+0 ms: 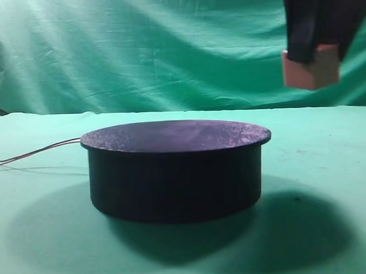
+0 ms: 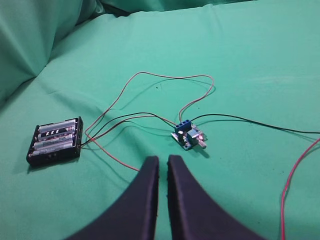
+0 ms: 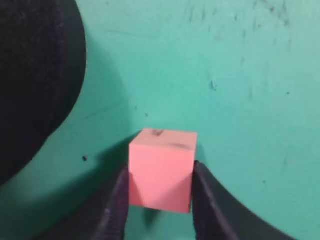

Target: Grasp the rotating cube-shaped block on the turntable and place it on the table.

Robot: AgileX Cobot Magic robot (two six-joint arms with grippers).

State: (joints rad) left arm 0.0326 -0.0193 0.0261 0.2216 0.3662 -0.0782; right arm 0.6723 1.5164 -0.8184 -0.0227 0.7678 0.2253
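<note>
The salmon-pink cube-shaped block [image 1: 311, 67] hangs in the air at the upper right, above and to the right of the black turntable [image 1: 175, 168]. My right gripper [image 1: 315, 48] is shut on it from above. In the right wrist view the block [image 3: 161, 171] sits between both black fingers [image 3: 118, 200], with green table [image 3: 240, 90] below and the turntable's edge [image 3: 35, 80] at the left. My left gripper [image 2: 163, 161] is shut with nothing in it, low over the green cloth.
Thin wires [image 1: 33, 152] trail off the turntable to the left. In the left wrist view a black battery holder [image 2: 55, 140], a small blue circuit board [image 2: 188, 136] and looping red and black wires [image 2: 165, 80] lie on the cloth.
</note>
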